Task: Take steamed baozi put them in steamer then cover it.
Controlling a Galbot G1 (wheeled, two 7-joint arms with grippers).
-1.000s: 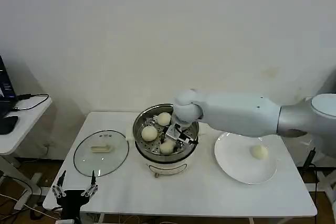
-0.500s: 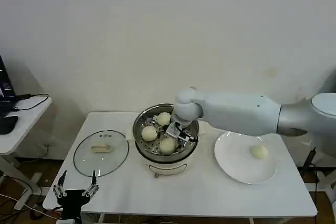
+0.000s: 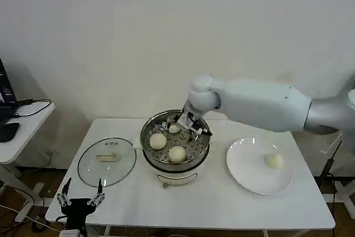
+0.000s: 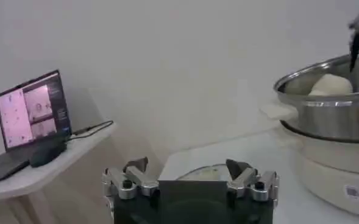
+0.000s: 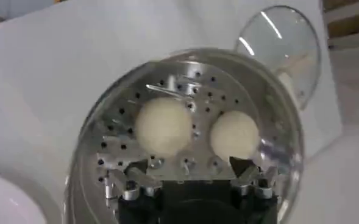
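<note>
The steel steamer (image 3: 166, 166) stands mid-table on its cream base. Three steamed baozi lie on its perforated tray: one on the left (image 3: 158, 141), one in front (image 3: 177, 154), and one at the back (image 3: 173, 129) partly hidden by my right gripper (image 3: 189, 125). That gripper hangs open and empty just above the tray. In the right wrist view my right gripper (image 5: 188, 165) looks down on two baozi (image 5: 164, 126) (image 5: 234, 134). Another baozi (image 3: 273, 161) rests on the white plate (image 3: 249, 176). The glass cover (image 3: 106, 161) lies flat, left of the steamer. My left gripper (image 3: 80, 200) is parked open at the table's front left corner.
A side table with a laptop (image 4: 33, 112) and cables stands off to the left. From the left wrist view, the steamer (image 4: 331, 115) rises to one side with a baozi (image 4: 330, 84) showing above its rim. The white wall is close behind the table.
My right gripper has let go of the front baozi, leaving it on the tray, and has lifted up and back over the steamer. The left arm has not moved.
</note>
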